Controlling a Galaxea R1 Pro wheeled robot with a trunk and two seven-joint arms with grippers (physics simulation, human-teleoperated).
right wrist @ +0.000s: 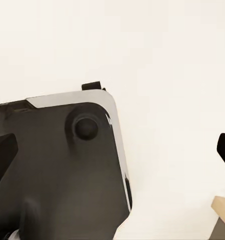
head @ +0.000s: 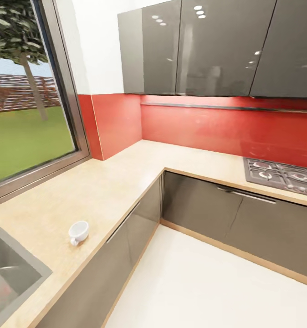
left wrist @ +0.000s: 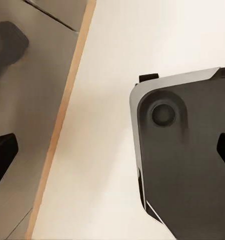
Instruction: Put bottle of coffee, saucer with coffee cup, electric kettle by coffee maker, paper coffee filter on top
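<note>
A: Quick status?

B: Robot's in transit w/ arms hanging down. Head view has the L-shaped countertop [head: 112, 182], coffee cup [head: 78, 232] sitting upright near the front edge, just beside the sink [head: 17, 269]. Hob [head: 281, 175] is far right, window [head: 30, 114] on the left.

A: Coffee maker? Saucer, kettle, filter, bottle?

B: Can't see any of them from here, so can't say where they stand. The cup is the one task item I can place.

A: Grippers?

B: Left gripper [left wrist: 112, 155]: dark fingertips [left wrist: 2, 155] at opposite edges of its wrist view, spread wide, nothing btwn them. Right gripper [right wrist: 112, 150]: same, fingertips [right wrist: 2, 152] far apart, empty. Both look down at pale floor [right wrist: 162, 60] and the robot's own base [left wrist: 187, 160]; left one also catches the cabinet front [left wrist: 27, 125].

A: So what's the step, in your view?

B: Prob. navigating/searching, maybe lining up on the cup. To do it well: roll closer & square the base to the counter run by the sink before lifting an arm, so the reach isn't a stretch. Keep arms tucked while turning; the cabinet is near the left side.

A: And for the cup itself?

B: Left arm looks the natural pick. Come in from above, pinch the rim opposite the handle, lift straight, since it's close to the edge and a sideways nudge could tip it off.
</note>
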